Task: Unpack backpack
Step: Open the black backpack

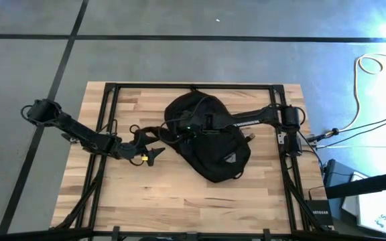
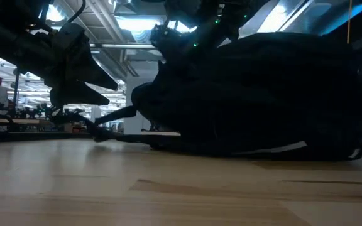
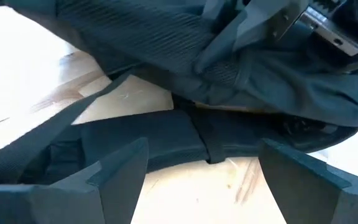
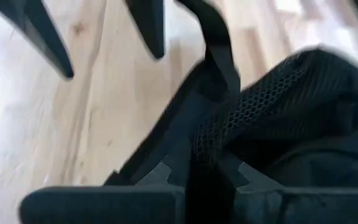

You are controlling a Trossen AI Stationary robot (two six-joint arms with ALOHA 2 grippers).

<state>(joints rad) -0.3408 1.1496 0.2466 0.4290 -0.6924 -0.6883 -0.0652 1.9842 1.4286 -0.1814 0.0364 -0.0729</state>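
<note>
Table (image 1: 179, 194) of pale wood carries the backpack (image 1: 213, 144) at its centre. The right gripper (image 1: 191, 130) sits on the backpack's left upper edge, fingers pressed together on a black strap (image 4: 213, 37). The left gripper (image 1: 154, 154) waits just left, fingers spread.

The backpack (image 1: 210, 144) lies on the wooden table (image 1: 179, 194), a little right of its middle. Just to the backpack's left, the left gripper (image 1: 154, 155) sits beside its straps (image 1: 149, 132). The right gripper (image 4: 197, 180) reaches in from the right, over the backpack's top.
</note>
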